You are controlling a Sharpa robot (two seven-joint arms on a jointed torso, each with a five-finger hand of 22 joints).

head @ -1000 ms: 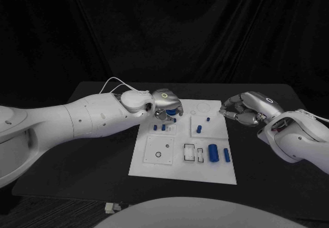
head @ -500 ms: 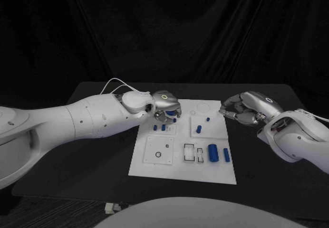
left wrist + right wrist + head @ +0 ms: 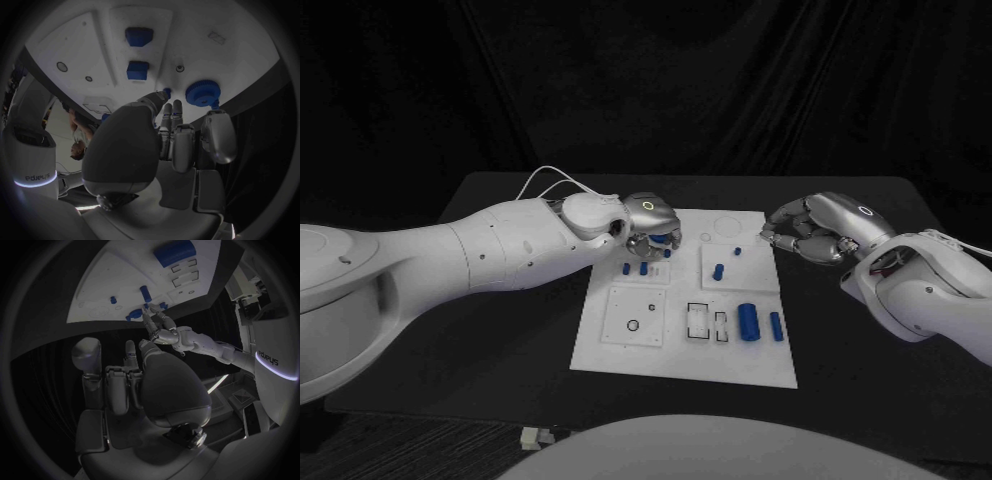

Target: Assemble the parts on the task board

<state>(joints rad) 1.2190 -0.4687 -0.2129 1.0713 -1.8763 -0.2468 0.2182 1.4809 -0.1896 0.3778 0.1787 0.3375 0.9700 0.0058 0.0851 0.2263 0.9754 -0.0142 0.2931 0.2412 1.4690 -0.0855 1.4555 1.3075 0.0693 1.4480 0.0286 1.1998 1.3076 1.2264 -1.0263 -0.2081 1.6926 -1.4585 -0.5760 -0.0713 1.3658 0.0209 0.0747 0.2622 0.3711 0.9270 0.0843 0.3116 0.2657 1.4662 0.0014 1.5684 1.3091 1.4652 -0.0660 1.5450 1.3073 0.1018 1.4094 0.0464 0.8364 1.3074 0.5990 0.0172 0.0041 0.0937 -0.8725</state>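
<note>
Your left robot hand point(image 3: 651, 222) has slid a bit over the far-left corner of the board point(image 3: 678, 355). Its fingertips now hover just above the round blue part point(image 3: 202, 93), holding nothing. Your right robot hand point(image 3: 808, 232) waits curled and empty beside the board.

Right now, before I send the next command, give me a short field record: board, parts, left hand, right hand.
board: white task board flat in the middle of the black table
parts: blue pieces on the board, the largest a blue cylinder near its right edge; a round blue part near the far left corner
left hand: left hand over the far left corner, fingers pointing at the round blue part; grip unclear
right hand: right hand off the board's far right corner, fingers curled, holding nothing
</note>
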